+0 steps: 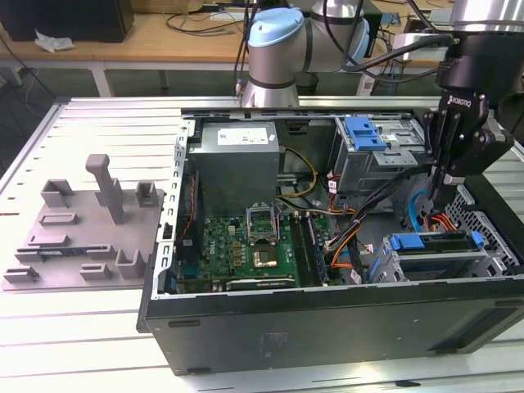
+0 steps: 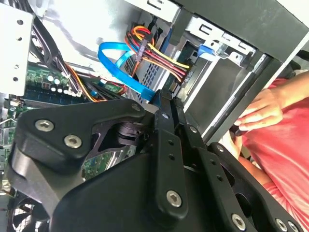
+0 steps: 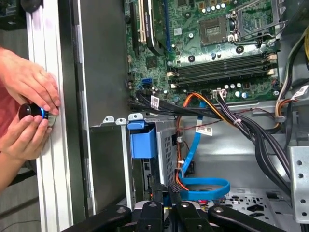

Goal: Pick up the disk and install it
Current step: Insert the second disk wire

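The pincer (image 1: 438, 192) is pinched narrow, holding what looks like the blue cable, dipped inside the open PC case (image 1: 327, 319) just above the drive cage (image 1: 434, 258). Looks like the disk (image 1: 446, 242) already sits in that cage, blue rail facing out.

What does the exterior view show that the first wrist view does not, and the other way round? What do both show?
Exterior view: the grey holder on the table beside the case, and the arm's base behind the case. First wrist view: a person's hands outside the case wall, holding a small dark object. Both: the motherboard, the blue cable and the end effector, which reaches into the case near that cable.
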